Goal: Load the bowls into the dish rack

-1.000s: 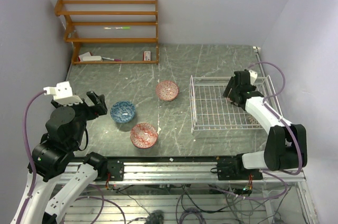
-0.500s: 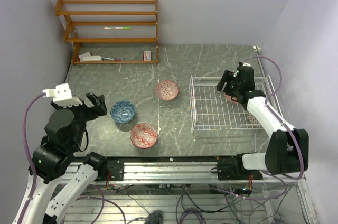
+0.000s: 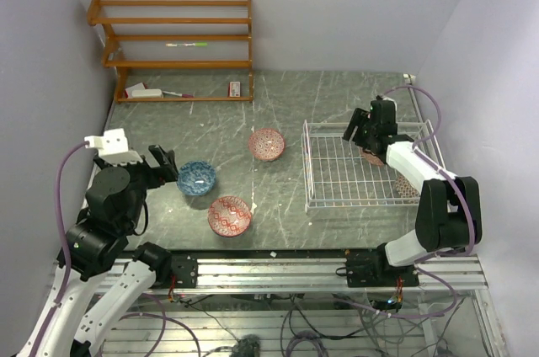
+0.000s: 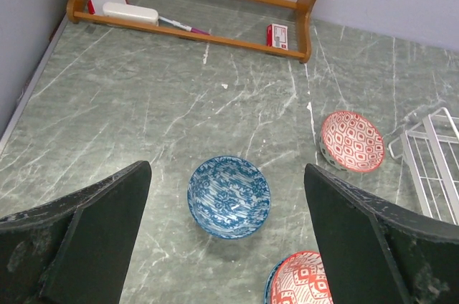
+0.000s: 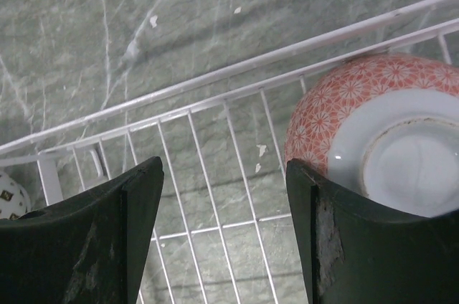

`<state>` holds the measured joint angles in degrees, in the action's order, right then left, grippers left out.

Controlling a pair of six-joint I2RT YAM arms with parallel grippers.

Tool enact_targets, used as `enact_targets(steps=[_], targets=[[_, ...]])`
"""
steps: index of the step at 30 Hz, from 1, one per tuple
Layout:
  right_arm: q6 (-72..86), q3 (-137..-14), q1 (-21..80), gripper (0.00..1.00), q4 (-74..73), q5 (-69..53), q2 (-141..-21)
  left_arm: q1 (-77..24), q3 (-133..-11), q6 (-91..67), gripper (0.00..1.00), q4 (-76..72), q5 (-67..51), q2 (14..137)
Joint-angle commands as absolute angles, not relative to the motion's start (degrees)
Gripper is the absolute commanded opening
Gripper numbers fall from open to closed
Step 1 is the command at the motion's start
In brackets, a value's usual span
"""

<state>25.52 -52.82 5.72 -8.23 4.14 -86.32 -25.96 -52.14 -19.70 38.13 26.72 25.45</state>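
The white wire dish rack (image 3: 308, 173) stands at the right. A pink-patterned bowl (image 5: 387, 139) lies in its far part, pale base turned towards my right wrist camera. A brownish bowl (image 3: 407, 187) rests at its right side. My right gripper (image 3: 360, 128) hangs open above the rack's far rail (image 5: 215, 74), just left of the pink bowl, holding nothing. On the table sit a blue bowl (image 3: 195, 178), a red bowl (image 3: 230, 215) and a second red bowl (image 3: 266, 144). My left gripper (image 4: 226, 171) is open, raised to the left of the blue bowl (image 4: 229, 196).
An orange wooden shelf (image 3: 173, 50) holding small items stands at the back left against the wall. Walls close in the table on the left, back and right. A sliver of pale bowl with dark marks (image 5: 8, 196) shows at the right wrist view's left edge.
My right gripper, open throughout, has drawn back and to the left off the pink bowl, which stays in the rack. My left arm has shifted right towards the blue bowl.
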Motion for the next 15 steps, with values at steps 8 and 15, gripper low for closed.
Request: enact_targets(steps=[8,15], targets=[[27.6,-48.3,3.5,0.69,-3.6,18.1,-84.0,-25.5,-50.9,-18.2,0.99,34.6,24.7,26.5],[26.7,-45.6,2.5,0.69,0.0,25.6,-82.5,-25.5,-51.6,-18.3,0.99,34.3,22.9,27.7]])
